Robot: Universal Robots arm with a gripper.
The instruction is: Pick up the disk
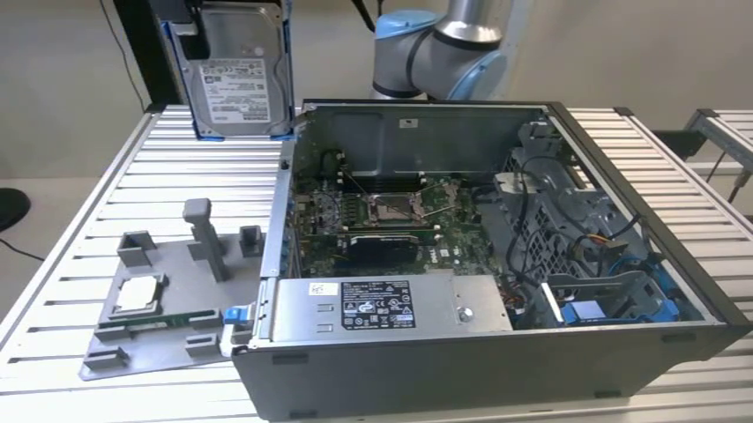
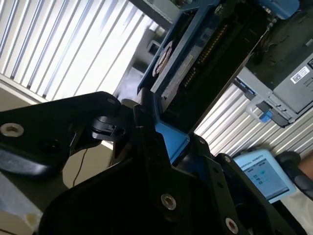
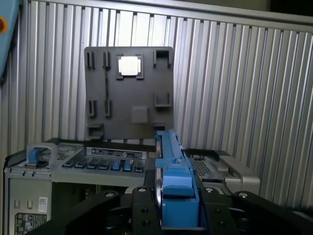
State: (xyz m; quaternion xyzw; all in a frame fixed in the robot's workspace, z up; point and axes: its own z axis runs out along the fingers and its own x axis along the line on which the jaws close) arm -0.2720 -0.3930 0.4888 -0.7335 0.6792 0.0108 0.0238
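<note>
The disk (image 1: 242, 79), a silver-grey drive with a white barcode label in a blue bracket, hangs upright in the air above the table's far corner, at the exterior view's upper left, clear of the open computer case. My gripper (image 1: 229, 11) is shut on its top end. In both wrist views the black fingers (image 3: 143, 199) clamp the blue bracket (image 3: 172, 181) from both sides, and the disk (image 2: 195, 63) runs away from the gripper (image 2: 166, 132), seen edge-on.
The open computer case (image 1: 636, 348) fills the table's middle and right, with a grey power-supply box (image 1: 376, 304) at its front. A grey fixture plate (image 1: 165, 339) with a small square chip (image 1: 136, 293) lies on the slatted table (image 1: 70, 238). A blue-framed tablet (image 2: 264, 176) is past the table's edge.
</note>
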